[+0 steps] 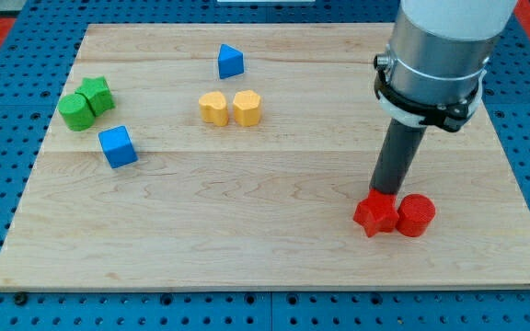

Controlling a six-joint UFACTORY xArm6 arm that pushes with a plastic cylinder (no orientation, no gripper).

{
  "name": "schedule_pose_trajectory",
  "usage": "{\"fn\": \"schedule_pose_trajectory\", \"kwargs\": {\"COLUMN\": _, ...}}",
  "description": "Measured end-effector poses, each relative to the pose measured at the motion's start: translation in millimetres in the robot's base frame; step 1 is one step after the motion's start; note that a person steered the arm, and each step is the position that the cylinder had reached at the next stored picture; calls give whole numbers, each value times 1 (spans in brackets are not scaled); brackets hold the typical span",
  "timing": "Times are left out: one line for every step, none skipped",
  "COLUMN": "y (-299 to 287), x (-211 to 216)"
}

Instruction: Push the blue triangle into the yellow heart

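Observation:
The blue triangle (231,62) sits near the view's top, left of centre. The yellow heart (213,108) lies just below it, a small gap apart, touching a yellow hexagon (247,108) on its right. My tip (384,194) is far off at the view's lower right, right behind the red star (375,215), well away from the blue triangle and the yellow heart.
A red cylinder (416,215) touches the red star's right side. A blue cube (118,146) lies at the left. Two green blocks (86,102) sit together at the far left. The wooden board (274,257) ends close below the red blocks.

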State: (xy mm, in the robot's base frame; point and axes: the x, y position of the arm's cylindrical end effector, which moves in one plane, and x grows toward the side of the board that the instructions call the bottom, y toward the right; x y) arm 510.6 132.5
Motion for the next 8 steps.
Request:
{"fn": "schedule_pose_trajectory", "kwargs": {"y": -11, "x": -25}}
{"fn": "schedule_pose_trajectory", "kwargs": {"y": -41, "x": -70}}
{"fn": "schedule_pose_trajectory", "kwargs": {"y": -41, "x": -70}}
{"fn": "schedule_pose_trajectory", "kwargs": {"y": -41, "x": -70}}
{"fn": "schedule_pose_trajectory", "kwargs": {"y": -41, "x": -70}}
{"fn": "schedule_pose_trajectory", "kwargs": {"y": -41, "x": -70}}
{"fn": "schedule_pose_trajectory", "kwargs": {"y": -41, "x": -70}}
{"fn": "schedule_pose_trajectory", "kwargs": {"y": -40, "x": -70}}
